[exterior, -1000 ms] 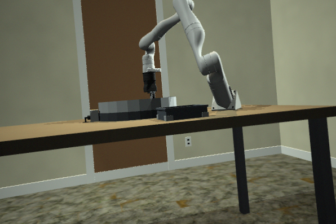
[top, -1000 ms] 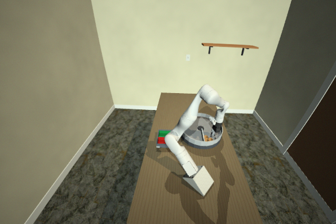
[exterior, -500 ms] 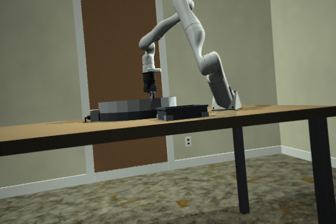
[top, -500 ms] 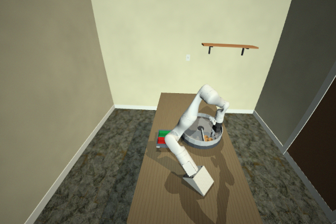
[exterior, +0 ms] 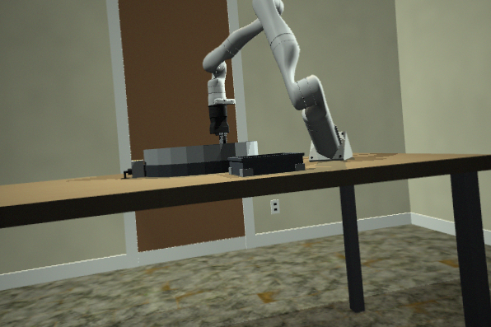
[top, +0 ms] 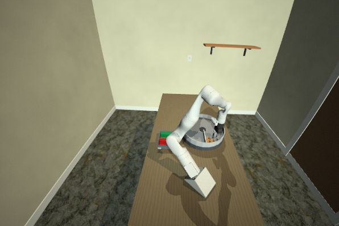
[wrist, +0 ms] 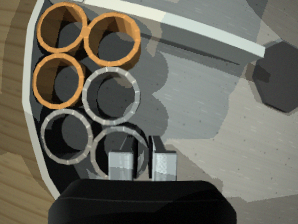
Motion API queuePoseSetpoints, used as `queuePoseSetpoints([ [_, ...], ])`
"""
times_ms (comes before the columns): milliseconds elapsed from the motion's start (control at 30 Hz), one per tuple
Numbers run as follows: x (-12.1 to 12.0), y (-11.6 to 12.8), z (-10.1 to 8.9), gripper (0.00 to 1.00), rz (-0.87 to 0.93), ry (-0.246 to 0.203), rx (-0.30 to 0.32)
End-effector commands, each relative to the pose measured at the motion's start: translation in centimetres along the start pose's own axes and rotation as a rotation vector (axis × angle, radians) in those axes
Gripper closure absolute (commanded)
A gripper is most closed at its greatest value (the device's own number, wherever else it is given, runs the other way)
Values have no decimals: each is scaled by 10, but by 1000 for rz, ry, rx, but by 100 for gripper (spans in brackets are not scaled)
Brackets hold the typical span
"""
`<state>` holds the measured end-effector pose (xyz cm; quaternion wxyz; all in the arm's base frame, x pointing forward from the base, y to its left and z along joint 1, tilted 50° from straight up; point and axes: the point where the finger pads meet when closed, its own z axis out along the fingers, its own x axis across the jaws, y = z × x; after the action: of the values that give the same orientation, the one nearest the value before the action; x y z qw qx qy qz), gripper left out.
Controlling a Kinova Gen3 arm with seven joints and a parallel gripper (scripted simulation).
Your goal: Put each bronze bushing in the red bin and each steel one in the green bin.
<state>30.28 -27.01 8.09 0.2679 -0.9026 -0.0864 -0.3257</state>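
In the wrist view three bronze bushings [wrist: 61,27] [wrist: 113,39] [wrist: 56,80] and three steel bushings [wrist: 111,96] [wrist: 67,135] [wrist: 121,151] stand packed against the turntable's rim. My gripper [wrist: 143,150] is partly open around the wall of the nearest steel bushing, one finger inside its bore and one outside. In the top view the gripper [top: 216,134] is low over the turntable [top: 202,132] at its right side, next to the bronze bushings [top: 210,139]. The green bin [top: 165,134] and red bin [top: 163,141] sit left of the turntable.
A white bar [wrist: 153,16] crosses the turntable from the rim toward the dark hub [wrist: 278,82]. The arm's base block [top: 200,184] stands on the table's near part. In the exterior view the dark bin tray [exterior: 265,162] lies in front of the turntable [exterior: 194,159].
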Motion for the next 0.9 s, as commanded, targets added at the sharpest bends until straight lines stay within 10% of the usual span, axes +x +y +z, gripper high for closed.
queuePoseSetpoints([
  [0,0,1,-2,100,1,-1,-2],
  [867,0,1,-10,100,1,-2,-2],
])
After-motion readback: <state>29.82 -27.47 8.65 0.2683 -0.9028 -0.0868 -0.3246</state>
